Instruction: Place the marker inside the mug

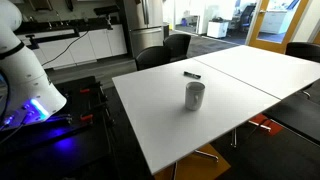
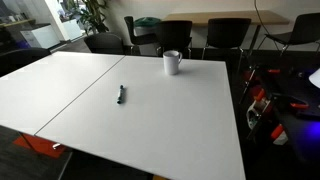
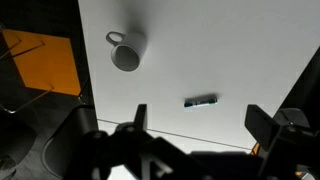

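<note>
The marker (image 1: 191, 75) is a short dark pen lying flat on the white table (image 1: 230, 110). It also shows in an exterior view (image 2: 121, 95) and in the wrist view (image 3: 201, 101). The grey mug (image 1: 194, 96) stands upright on the table, apart from the marker, and also shows in an exterior view (image 2: 172, 62) and in the wrist view (image 3: 126, 51). My gripper (image 3: 198, 125) is open and empty, high above the table, with the marker between its fingers in the picture. The gripper does not show in the exterior views.
Two white tables are joined along a seam (image 2: 85, 95). Black chairs (image 1: 165, 50) stand along the far edges. An orange carpet tile lies beside the table. The robot base (image 1: 25, 80) stands off the table corner.
</note>
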